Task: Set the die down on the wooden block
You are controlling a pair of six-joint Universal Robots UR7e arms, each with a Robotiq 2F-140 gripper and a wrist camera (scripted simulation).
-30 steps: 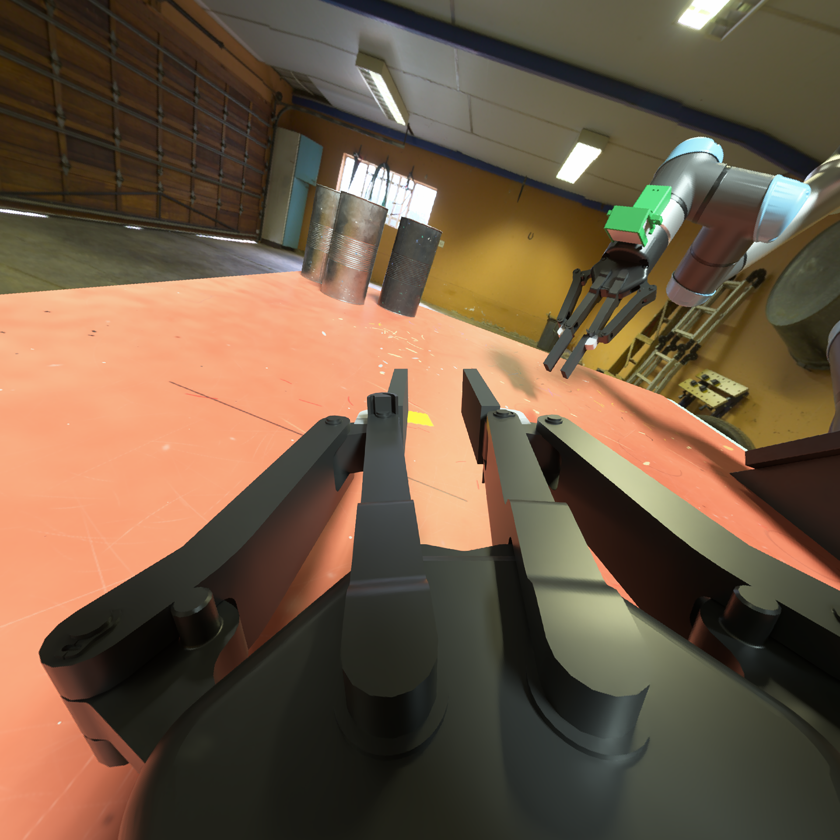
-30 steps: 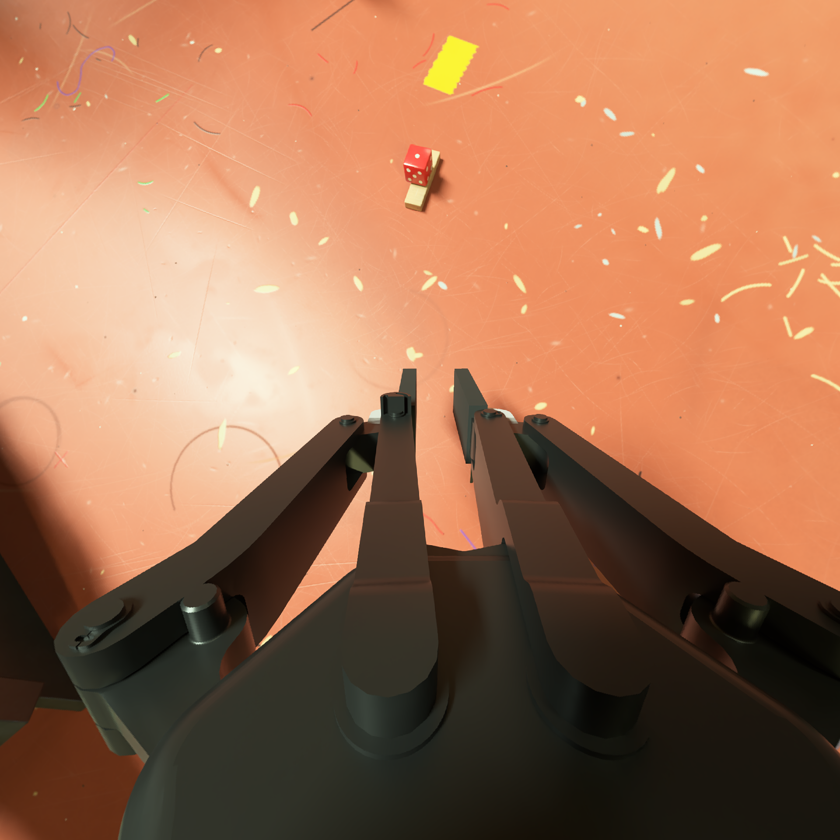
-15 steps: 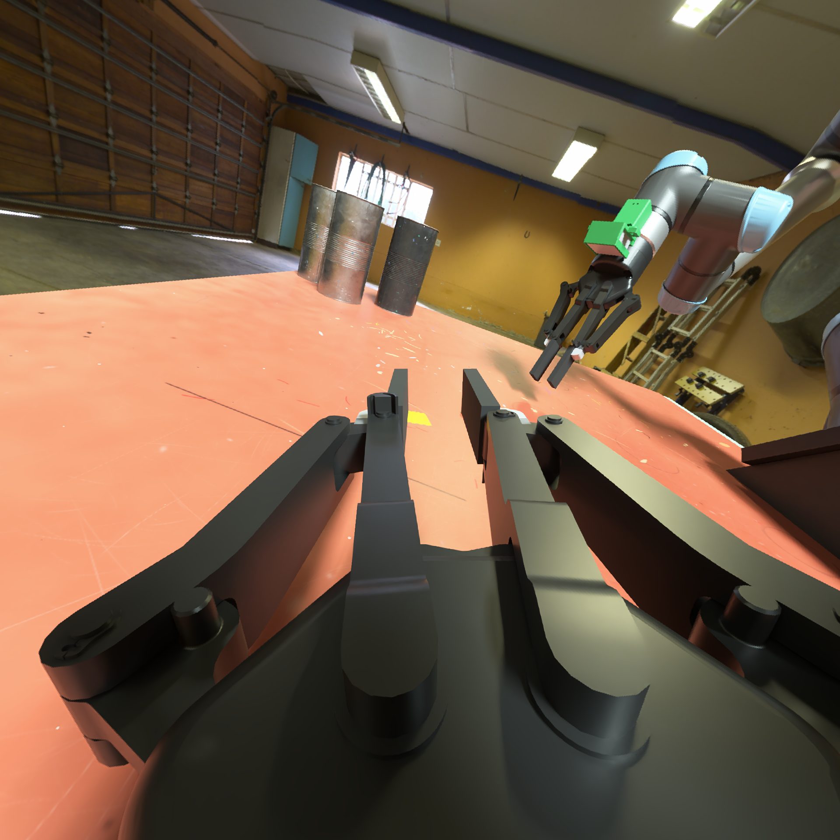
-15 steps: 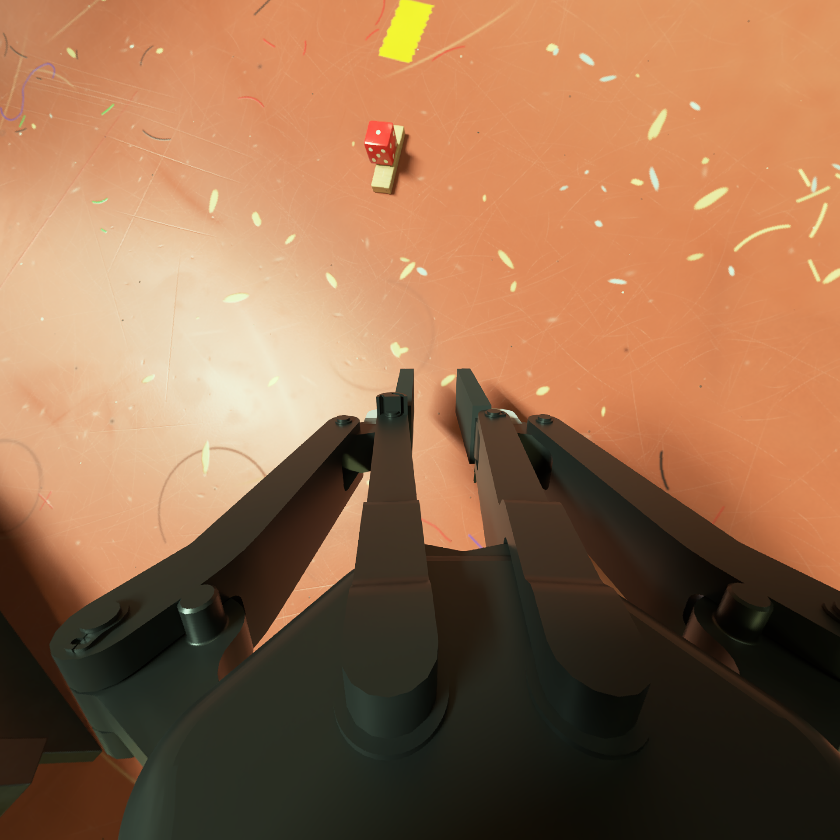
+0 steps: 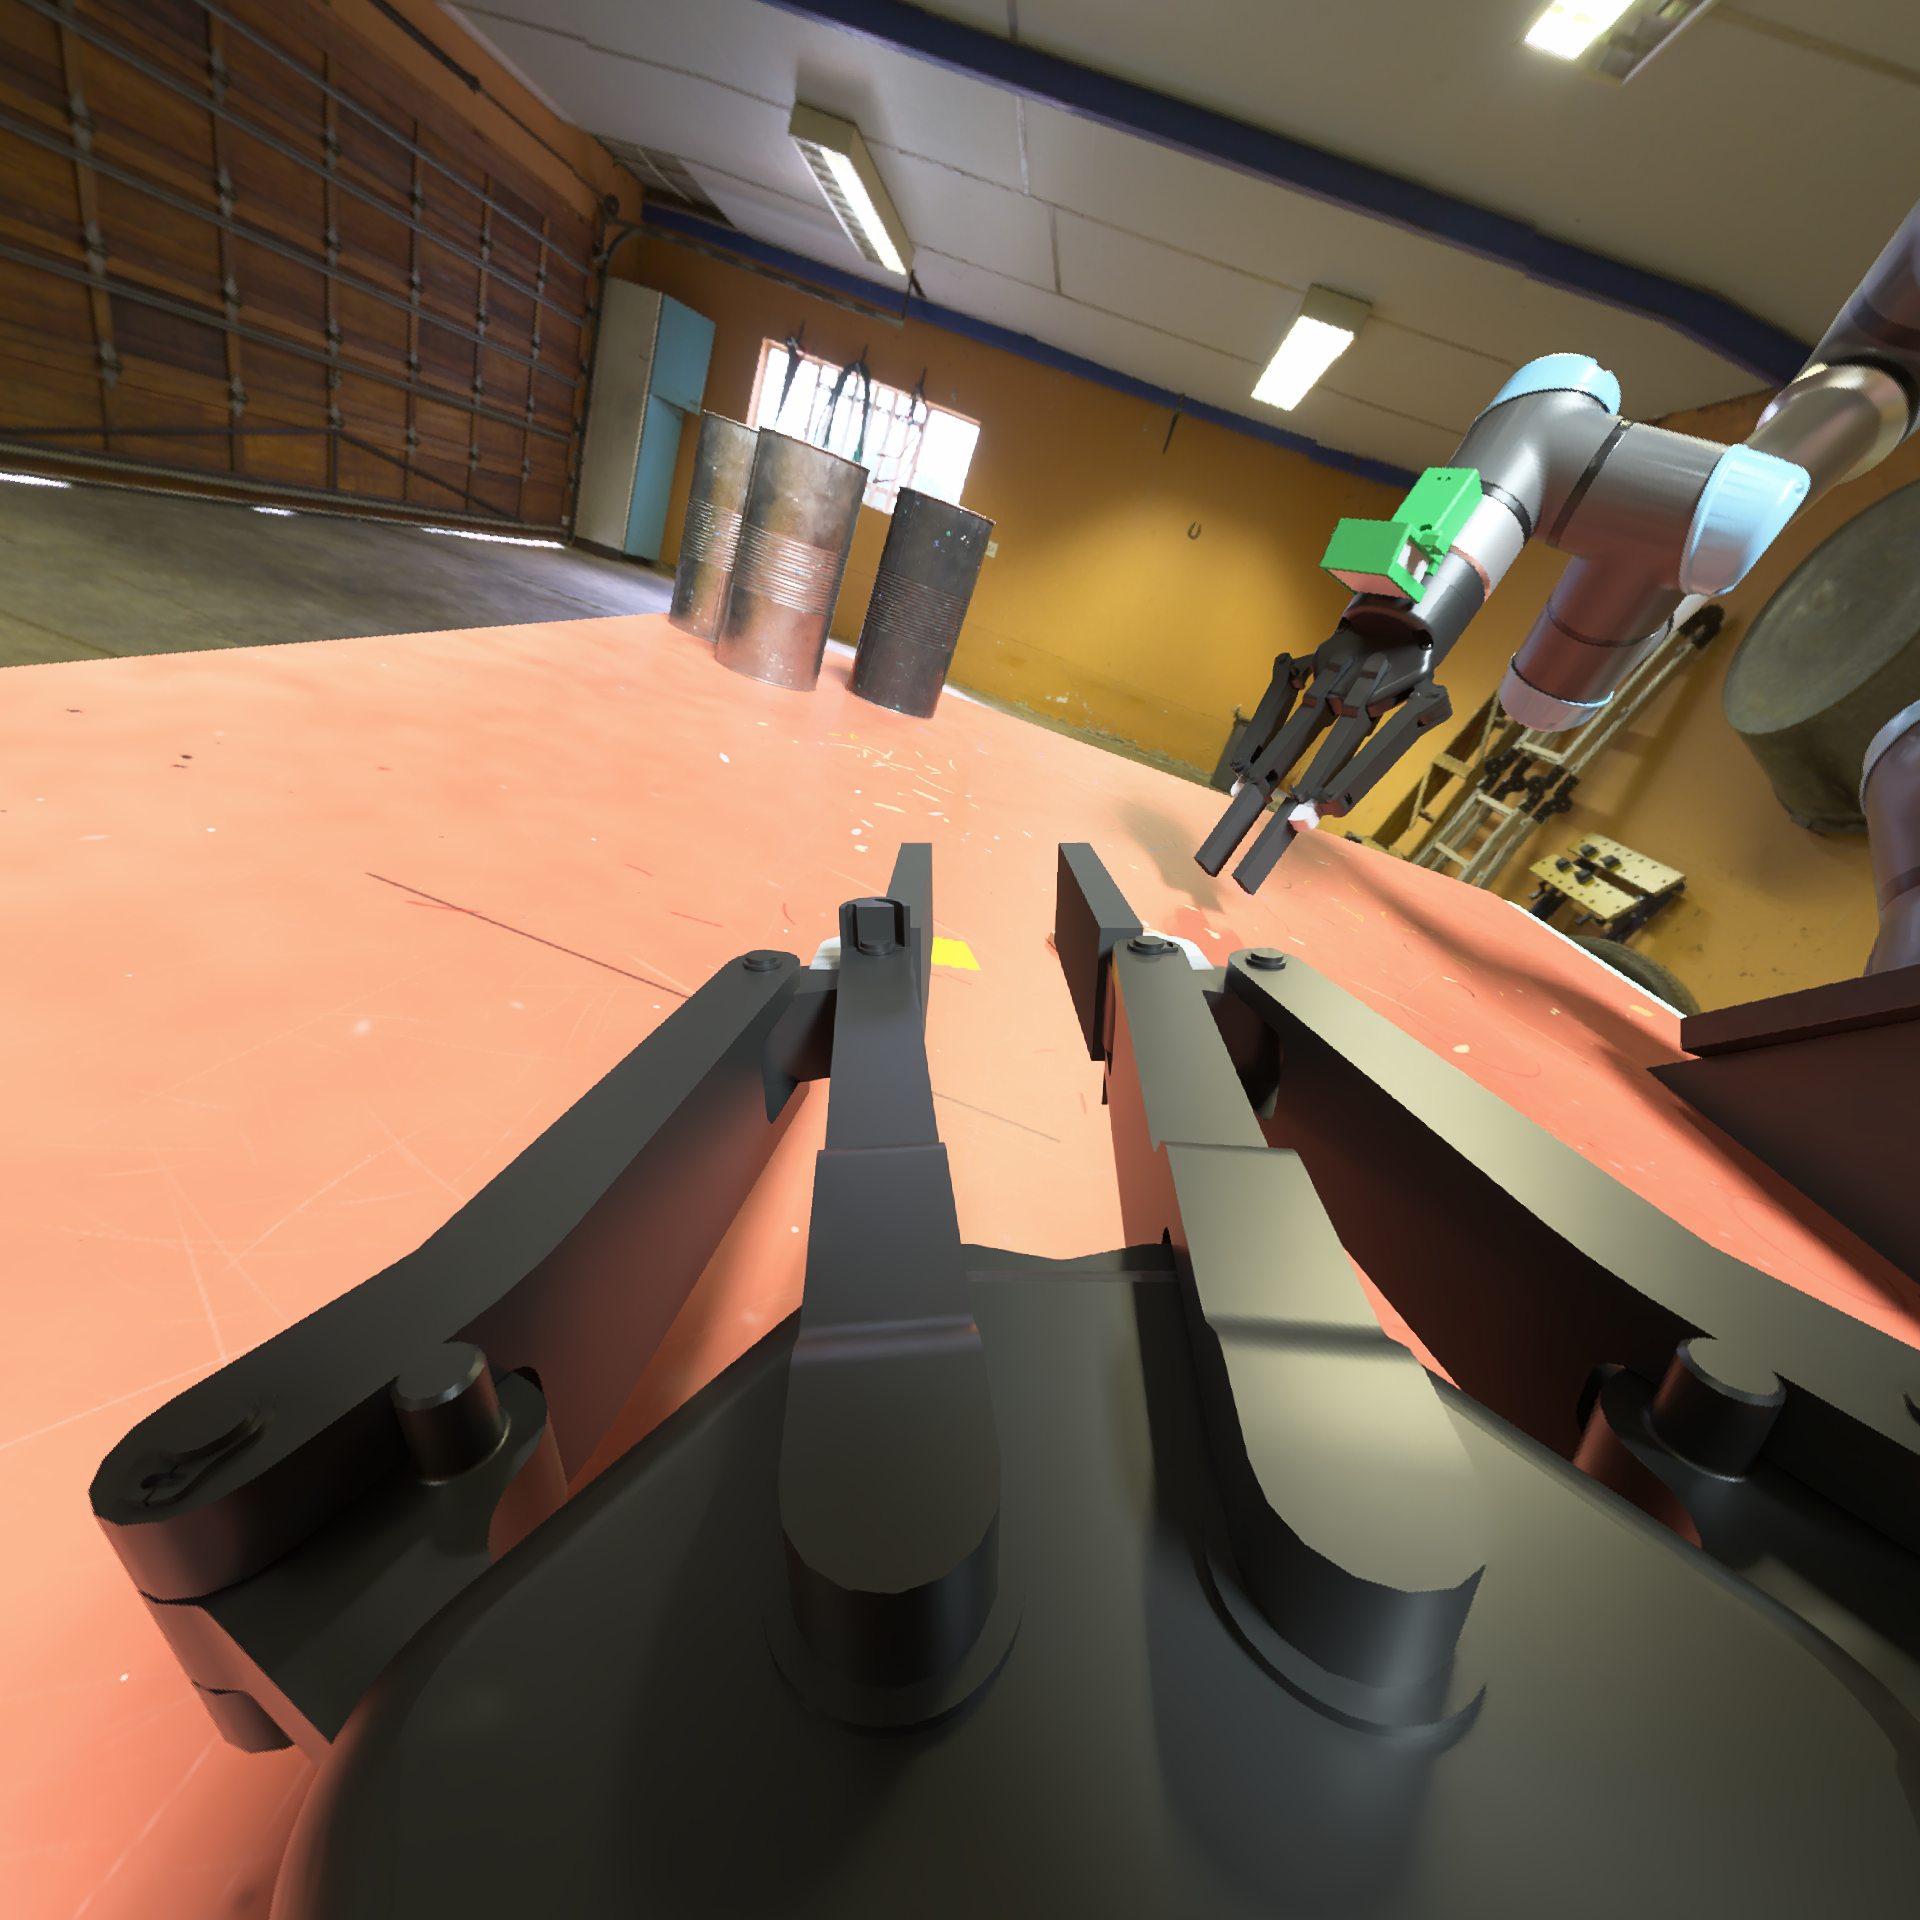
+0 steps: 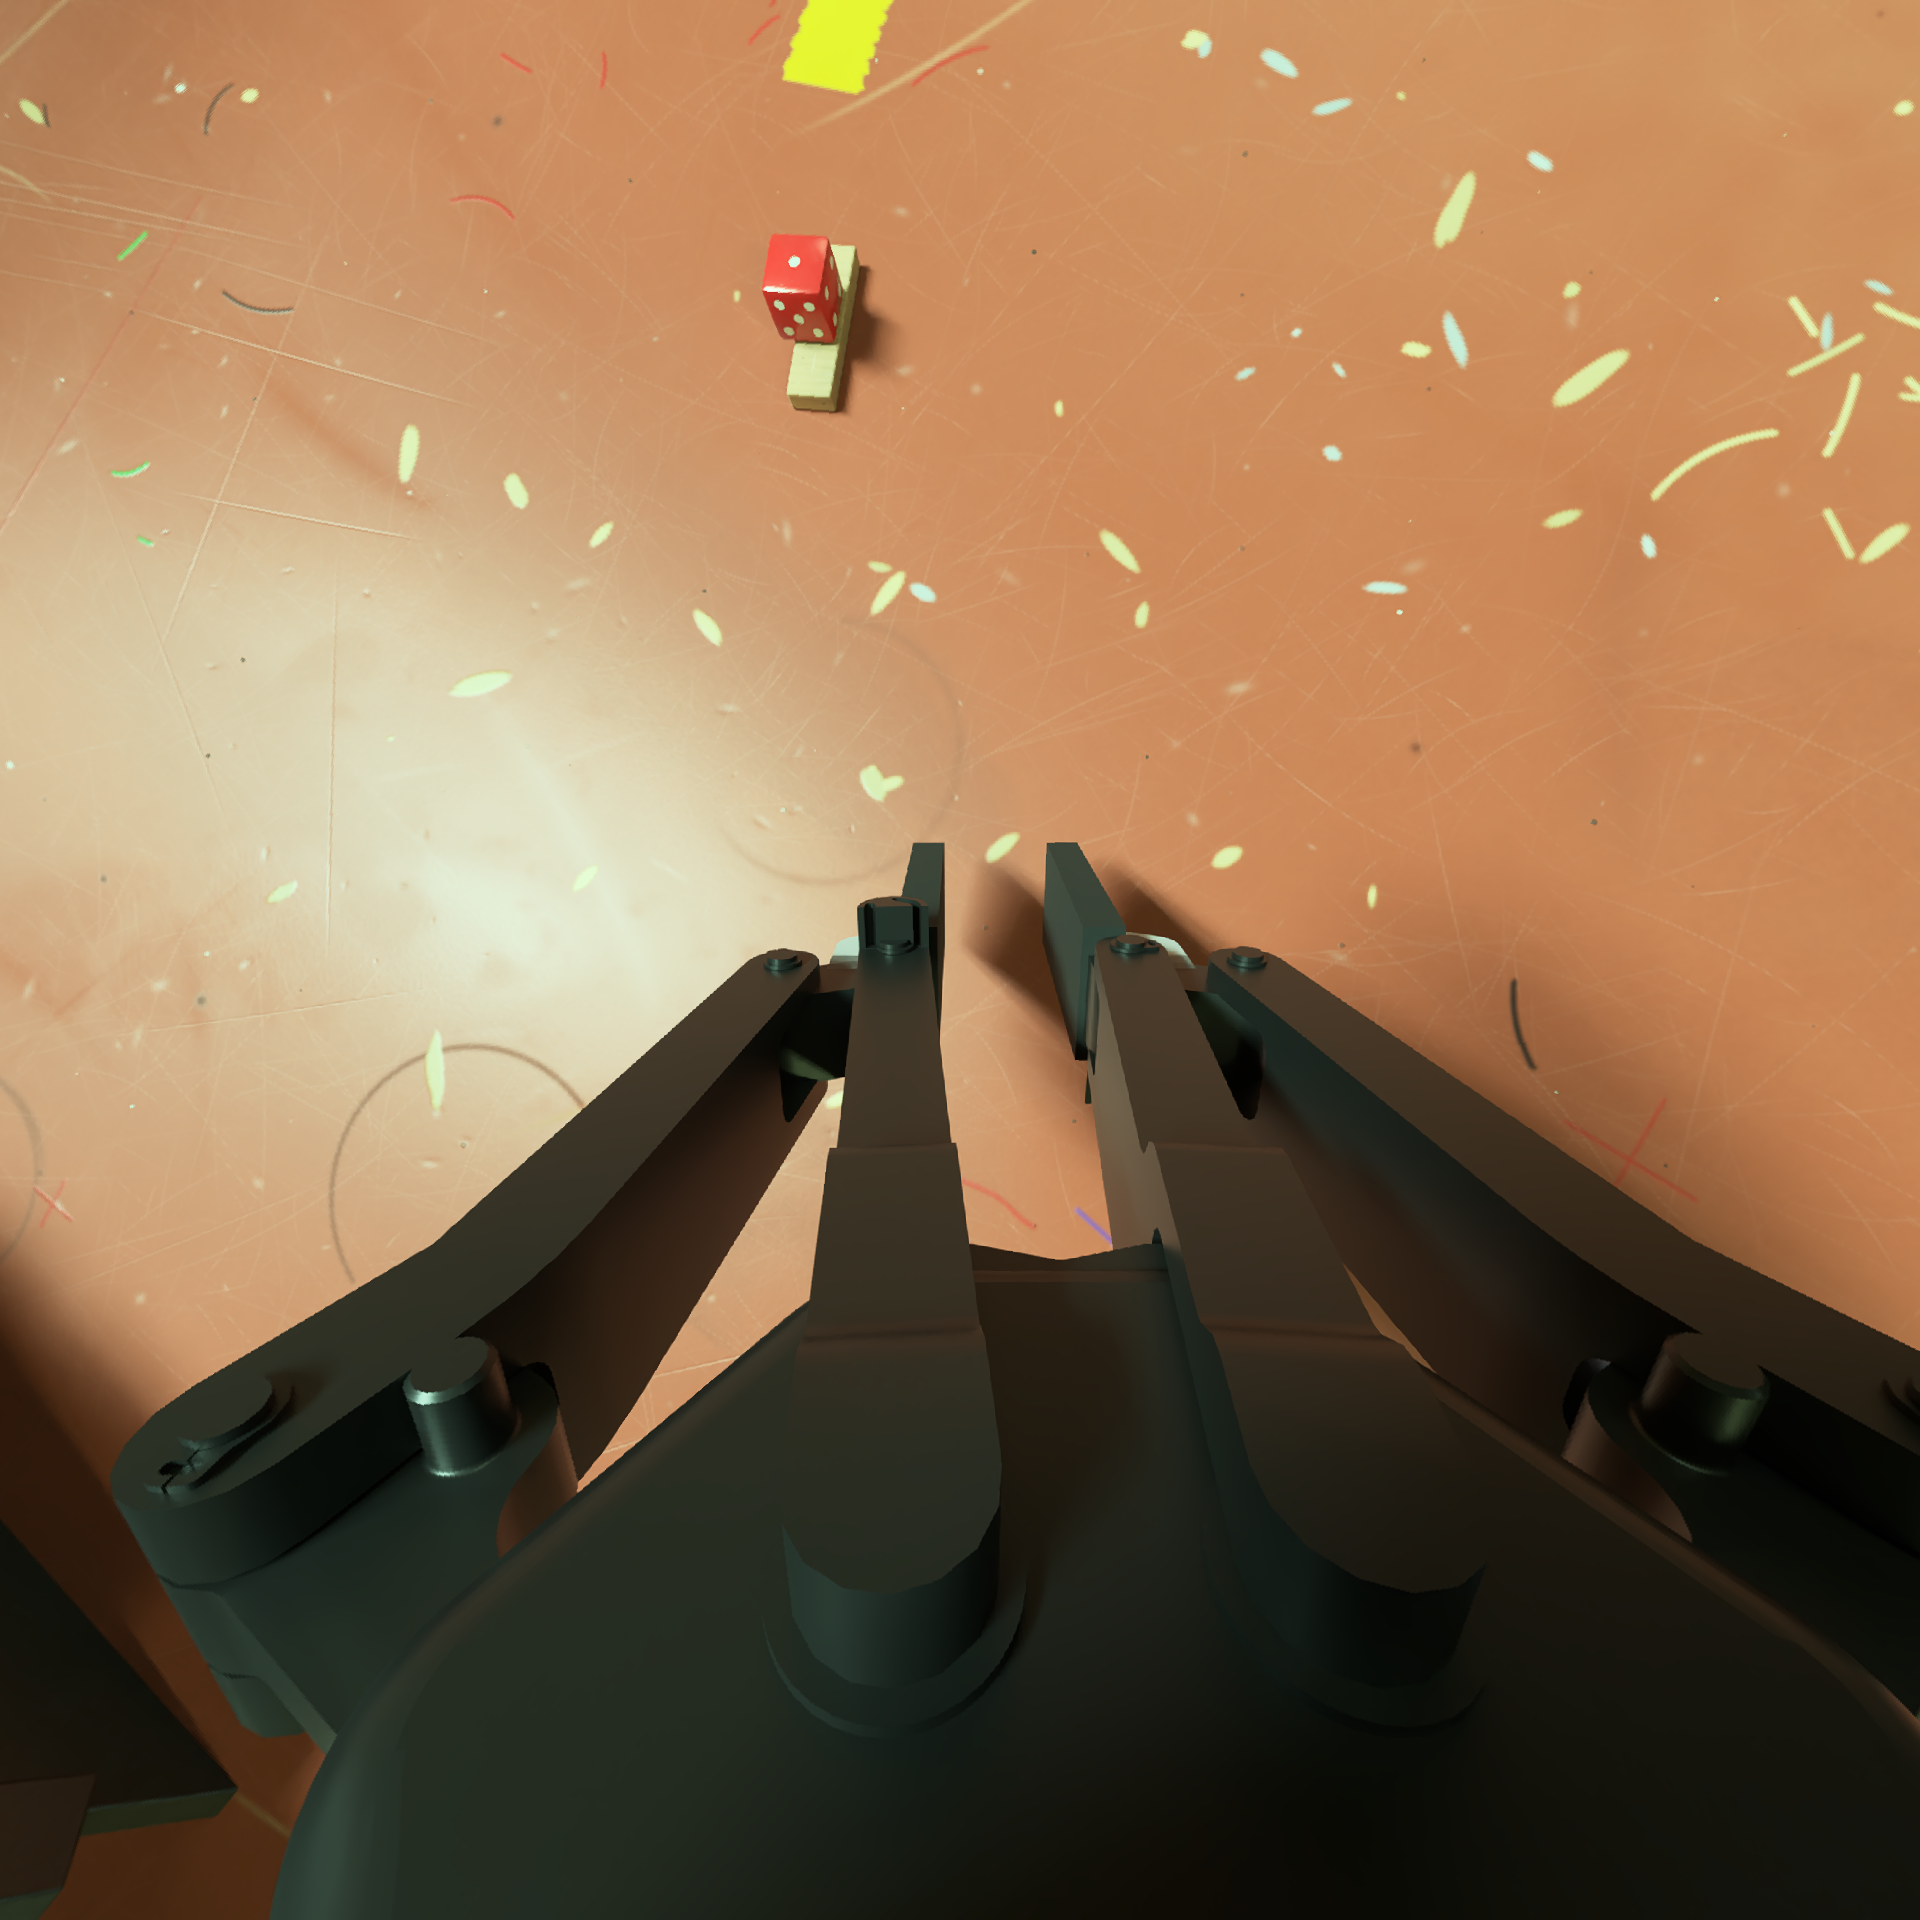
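Observation:
A red die [image 6: 798,286] with white dots rests on one end of a small pale wooden block [image 6: 816,374] that lies on the orange table, in the right wrist view. My right gripper [image 6: 994,862] hangs well above the table, nearer than the block, empty, with a narrow gap between its jaws. It also shows in the left wrist view [image 5: 1247,857], held in the air at the right. My left gripper [image 5: 994,873] sits low over the table, empty, with a narrow gap too. I cannot see the die or block in the left wrist view.
A yellow patch [image 6: 836,42] lies on the table just beyond the block and shows in the left wrist view [image 5: 954,954]. Metal barrels [image 5: 790,582] stand past the table's far edge. A dark brown box [image 5: 1818,1060] sits at the right.
My right gripper has drifted, so the die and block slid up and left in its view. In the left wrist view it moved left and a little lower. The left gripper has moved slightly.

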